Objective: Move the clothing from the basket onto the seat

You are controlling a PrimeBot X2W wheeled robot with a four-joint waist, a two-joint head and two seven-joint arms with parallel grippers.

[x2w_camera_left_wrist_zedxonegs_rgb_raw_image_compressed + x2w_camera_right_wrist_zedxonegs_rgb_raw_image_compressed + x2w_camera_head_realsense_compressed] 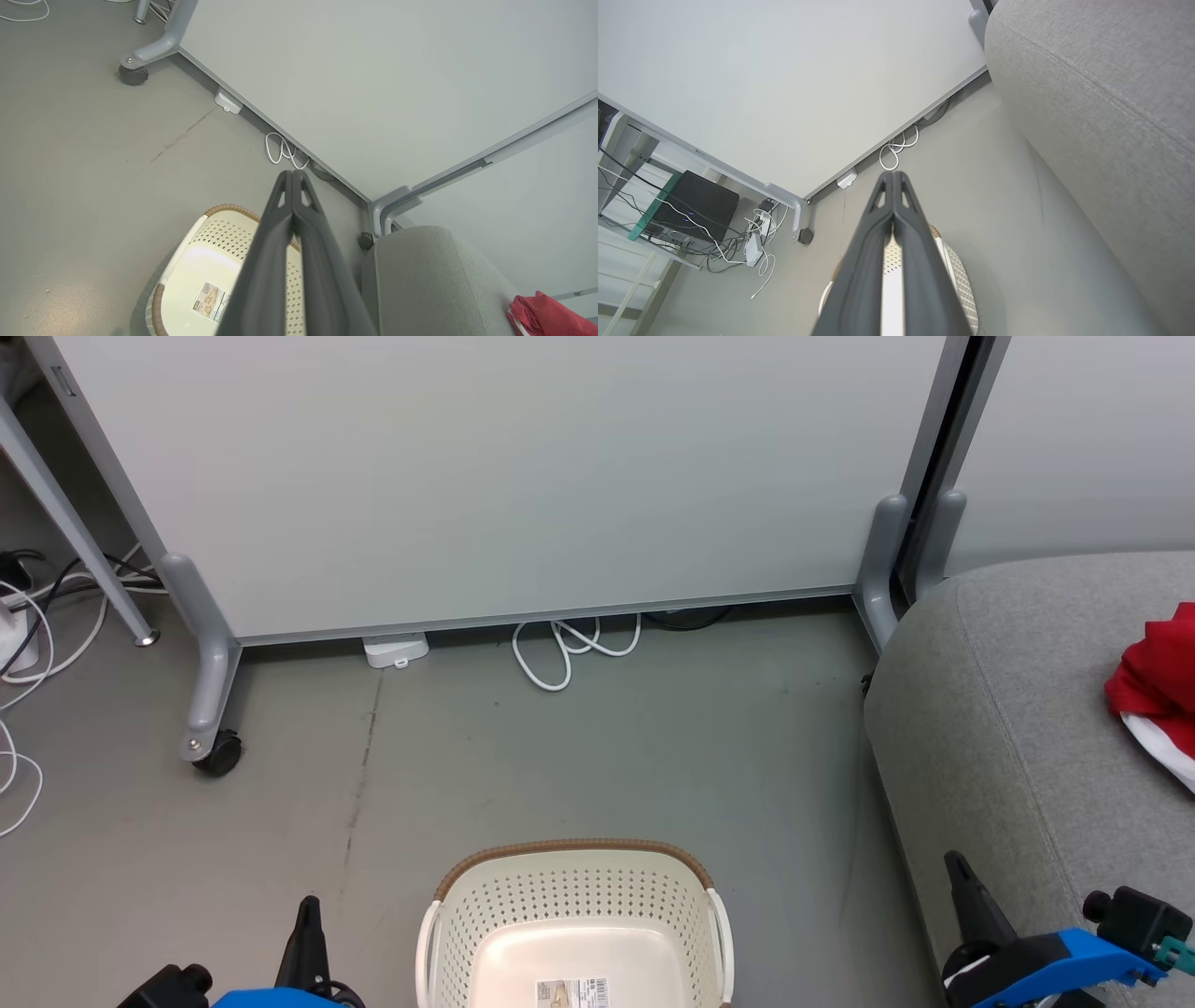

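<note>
Both left jaws, beside the basket [579, 896], and right jaws, near the seat's [990, 709] front, are pressed shut, holding nothing. The basket's bottom lies bare, and the clothing [1162, 672] sits on the seat, well right. Swinging the right jaws past could snag that loose heap and drag it off.

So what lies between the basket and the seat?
Nothing but bare grey floor; the head view shows the basket and the seat standing apart.
</note>
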